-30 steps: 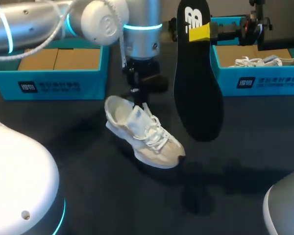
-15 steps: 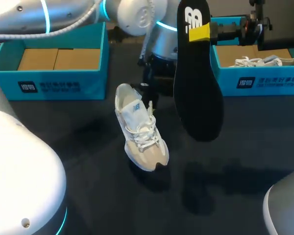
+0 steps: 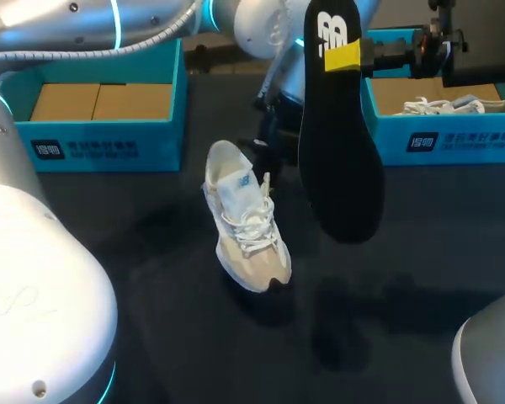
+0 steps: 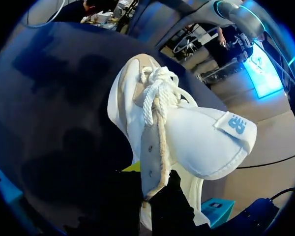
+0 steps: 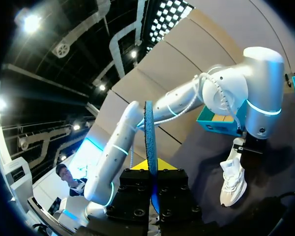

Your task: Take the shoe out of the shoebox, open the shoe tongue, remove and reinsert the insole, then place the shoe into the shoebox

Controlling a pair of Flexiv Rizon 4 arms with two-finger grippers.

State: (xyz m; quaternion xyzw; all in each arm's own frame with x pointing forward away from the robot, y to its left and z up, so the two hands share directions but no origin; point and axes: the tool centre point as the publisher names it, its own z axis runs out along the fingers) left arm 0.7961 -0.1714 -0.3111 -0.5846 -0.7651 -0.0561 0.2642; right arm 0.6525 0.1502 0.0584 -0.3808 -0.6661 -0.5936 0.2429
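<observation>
Dark tabletop (image 3: 151, 269) filled my screens, and nearest me, about its middle, sat the white shoe (image 3: 244, 215), laced, with its toe toward the near edge and its heel toward the far one. Its padded tongue (image 4: 206, 142) stood out from the opening. Beside the tongue my left gripper (image 4: 150, 189) pinched the rim of that opening between its fingers. Just right of the shoe and apart from it, the black insole (image 3: 337, 160) hung upright above the tabletop. My right gripper (image 3: 345, 57) was clamped on its upper end, and that wrist showed it edge-on between the fingers. Along the far edge stood the left shoebox (image 3: 93, 147), toward the far-left corner, and the right shoebox (image 3: 442, 143), toward the far-right corner, with a second shoe (image 3: 442, 105) inside.
</observation>
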